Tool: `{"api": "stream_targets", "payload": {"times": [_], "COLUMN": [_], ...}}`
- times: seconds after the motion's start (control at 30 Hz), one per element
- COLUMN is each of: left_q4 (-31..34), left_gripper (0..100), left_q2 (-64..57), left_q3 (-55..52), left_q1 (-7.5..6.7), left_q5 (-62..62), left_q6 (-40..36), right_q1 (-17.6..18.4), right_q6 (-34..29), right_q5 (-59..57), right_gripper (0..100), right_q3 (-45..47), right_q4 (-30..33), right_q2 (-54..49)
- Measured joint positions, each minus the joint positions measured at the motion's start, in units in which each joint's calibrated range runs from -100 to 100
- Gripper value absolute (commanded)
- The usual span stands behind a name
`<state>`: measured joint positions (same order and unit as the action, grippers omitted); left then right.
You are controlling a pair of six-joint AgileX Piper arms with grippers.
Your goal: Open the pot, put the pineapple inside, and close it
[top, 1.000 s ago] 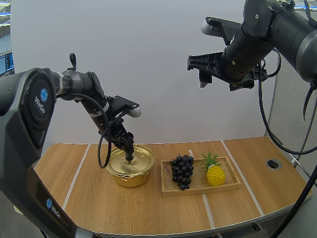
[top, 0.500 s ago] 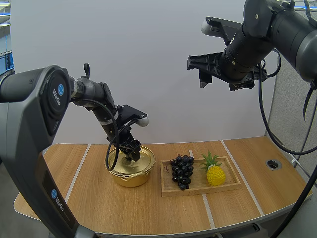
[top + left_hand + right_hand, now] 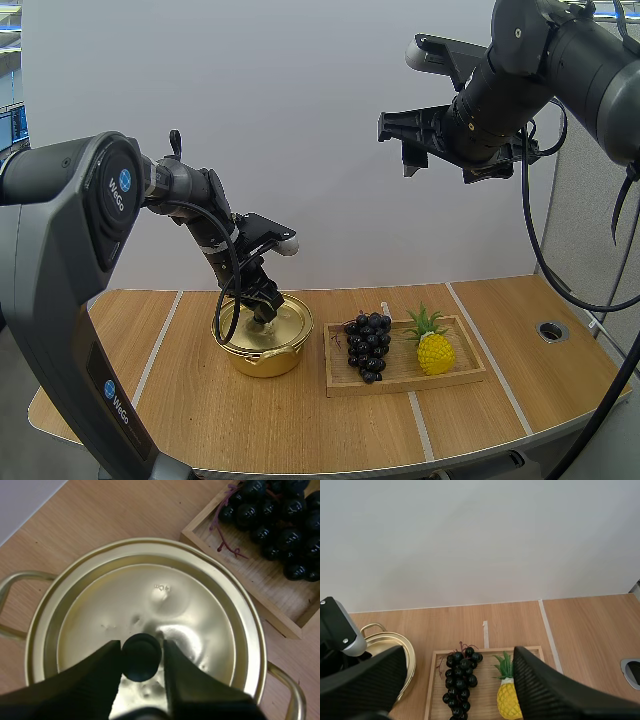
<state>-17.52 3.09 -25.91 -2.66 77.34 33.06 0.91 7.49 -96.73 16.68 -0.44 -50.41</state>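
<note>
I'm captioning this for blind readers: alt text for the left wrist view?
The jaws of the left gripper pinch the black knob of the gold lid, which sits on the pot. Beside the pot, black grapes lie in a wooden tray.

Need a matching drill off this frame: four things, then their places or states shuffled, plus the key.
1. knob
2. grapes
3. pineapple
4. right gripper

A. on the tray, at the end far from the pot
B. open, high over the tray
C. between the fingers of the left gripper
D. on the tray, at the end nearer the pot

Pairs: 1-C, 2-D, 3-A, 4-B
</note>
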Motion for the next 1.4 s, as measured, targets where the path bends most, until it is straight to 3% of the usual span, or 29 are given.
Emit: {"api": "stream_targets", "payload": {"times": [0.33, 0.57, 1.0, 1.4], "left_q4": [0.13, 0.44, 3.28, 4.3], "left_gripper": [0, 0, 0, 0], "left_q2": [-1.17, -10.43, -26.95, -28.07], "left_q3": [0.0, 4.5, 31.93, 54.14], "left_q1": [0.0, 0.0, 0.0, 0.0], "left_q5": [2.0, 5.43, 6.26, 6.09], "left_q6": [-0.23, -1.08, -9.53, -15.2], "right_q1": [0.0, 0.0, 0.0, 0.0], "right_q6": [0.0, 0.0, 0.0, 0.0], "right_q5": [0.0, 0.0, 0.0, 0.0], "right_gripper": [100, 100, 100, 100], "right_q3": [0.0, 0.0, 0.0, 0.0], "right_q4": [0.0, 0.0, 0.0, 0.44], "right_q2": [0.0, 0.0, 0.0, 0.0]}}
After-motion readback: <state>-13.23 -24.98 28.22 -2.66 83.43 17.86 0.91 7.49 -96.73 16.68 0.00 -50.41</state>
